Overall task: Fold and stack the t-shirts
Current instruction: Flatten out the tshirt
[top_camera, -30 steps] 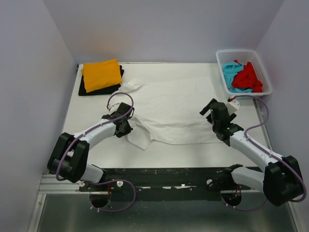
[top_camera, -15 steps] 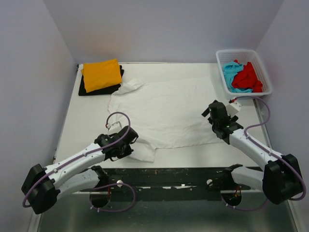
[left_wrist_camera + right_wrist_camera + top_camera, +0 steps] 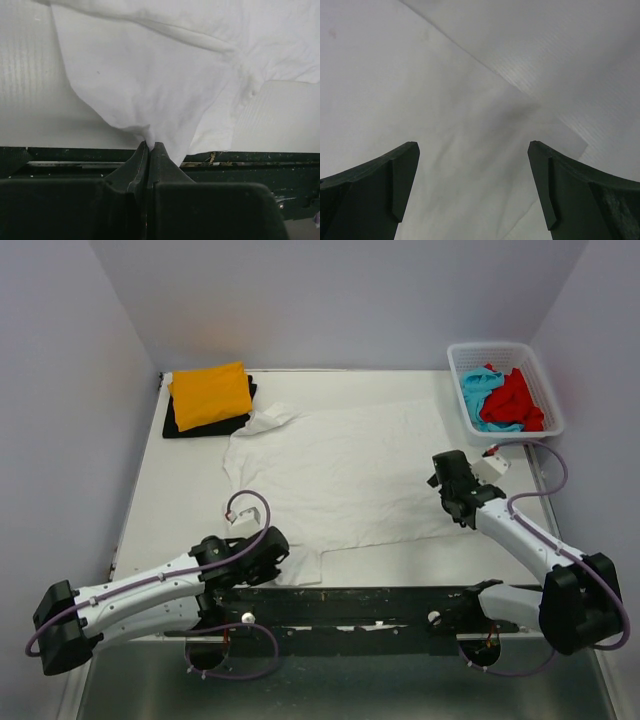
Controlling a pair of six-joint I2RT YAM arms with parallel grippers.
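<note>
Your left gripper (image 3: 150,146) has dragged a corner of the white shirt (image 3: 350,465), pinched tight, to the table (image 3: 180,490) near edge while the right gripper (image 3: 473,146) hovers open over its right hem; pull further and cloth slips off.

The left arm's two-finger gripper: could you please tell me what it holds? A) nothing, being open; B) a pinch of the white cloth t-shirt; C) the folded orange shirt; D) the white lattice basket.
B: the left wrist view shows the left gripper shut on a pinch of the white cloth t-shirt.
</note>
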